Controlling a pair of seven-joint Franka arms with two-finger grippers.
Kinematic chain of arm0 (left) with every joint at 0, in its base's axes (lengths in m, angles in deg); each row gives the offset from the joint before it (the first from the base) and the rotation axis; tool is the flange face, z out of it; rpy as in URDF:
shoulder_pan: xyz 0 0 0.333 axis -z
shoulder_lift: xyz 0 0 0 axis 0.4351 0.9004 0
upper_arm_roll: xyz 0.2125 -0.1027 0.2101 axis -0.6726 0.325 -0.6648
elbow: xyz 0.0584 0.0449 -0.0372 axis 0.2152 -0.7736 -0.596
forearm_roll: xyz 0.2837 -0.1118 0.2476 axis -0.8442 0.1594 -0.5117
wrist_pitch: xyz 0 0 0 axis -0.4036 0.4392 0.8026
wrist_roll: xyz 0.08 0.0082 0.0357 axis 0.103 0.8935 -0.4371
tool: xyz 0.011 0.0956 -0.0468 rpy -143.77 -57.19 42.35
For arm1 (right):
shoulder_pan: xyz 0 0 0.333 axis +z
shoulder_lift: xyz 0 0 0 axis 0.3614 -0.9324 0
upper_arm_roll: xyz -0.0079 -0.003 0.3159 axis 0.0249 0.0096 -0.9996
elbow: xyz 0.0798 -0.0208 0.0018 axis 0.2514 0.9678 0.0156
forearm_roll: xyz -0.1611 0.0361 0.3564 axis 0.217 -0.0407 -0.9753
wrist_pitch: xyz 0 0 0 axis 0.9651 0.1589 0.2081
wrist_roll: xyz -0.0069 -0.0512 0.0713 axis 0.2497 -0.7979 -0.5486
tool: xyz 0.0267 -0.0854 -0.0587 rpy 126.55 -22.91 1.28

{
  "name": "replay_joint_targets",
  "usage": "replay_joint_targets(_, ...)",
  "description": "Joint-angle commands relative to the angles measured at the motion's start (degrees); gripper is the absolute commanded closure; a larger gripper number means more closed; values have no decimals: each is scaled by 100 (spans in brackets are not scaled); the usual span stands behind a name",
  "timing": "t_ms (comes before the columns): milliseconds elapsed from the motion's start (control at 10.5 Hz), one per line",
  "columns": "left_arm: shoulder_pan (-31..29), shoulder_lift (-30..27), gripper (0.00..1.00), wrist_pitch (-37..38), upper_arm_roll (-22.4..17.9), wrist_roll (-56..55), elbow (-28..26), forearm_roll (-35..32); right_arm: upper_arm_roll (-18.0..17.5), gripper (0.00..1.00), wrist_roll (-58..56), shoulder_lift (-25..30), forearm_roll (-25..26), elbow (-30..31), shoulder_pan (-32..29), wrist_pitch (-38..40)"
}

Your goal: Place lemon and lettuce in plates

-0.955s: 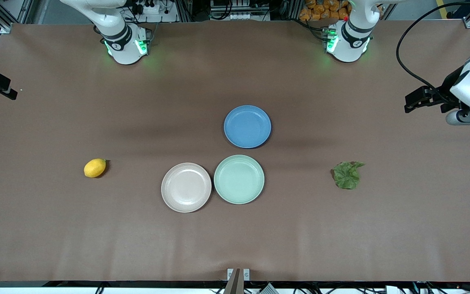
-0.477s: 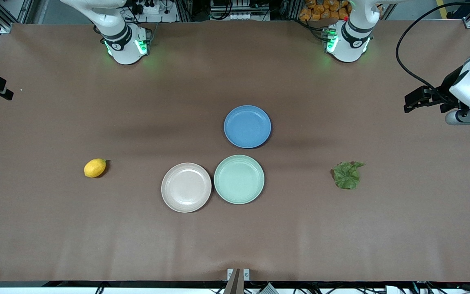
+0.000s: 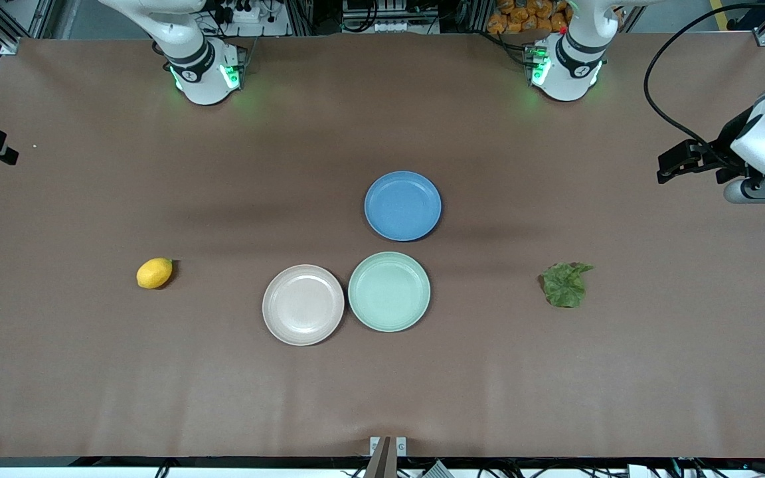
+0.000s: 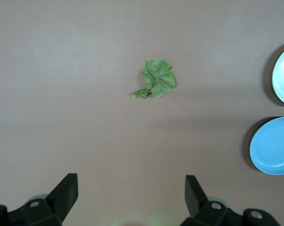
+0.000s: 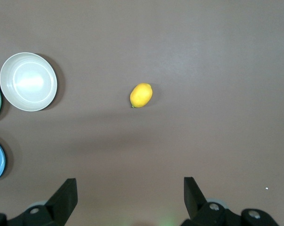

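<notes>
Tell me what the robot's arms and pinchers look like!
Both arms are smooth white with black bands and glowing green lights at their round bases. The left gripper and right gripper each have two black fingers. A black cable loops beside the left arm's white-and-black wrist.

Lemon [image 3: 155, 273] toward right arm's end of table, lettuce [image 3: 564, 285] toward left arm's end; two plates [image 3: 303, 305] touching between them, third plate [image 3: 402, 206] farther from camera.

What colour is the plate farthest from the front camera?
Blue. That plate shows best in the front view, above the mint plate.
</notes>
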Motion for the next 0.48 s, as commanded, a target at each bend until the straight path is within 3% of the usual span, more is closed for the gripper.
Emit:
replay_joint_targets(0,-29,-8,0,0,17,51,46,21,-38,0,-73,11,-46,114,-160,9)
replay_joint_targets(382,-11,-8,0,1,26,34,46,21,-38,0,-73,11,-46,176,-230,18)
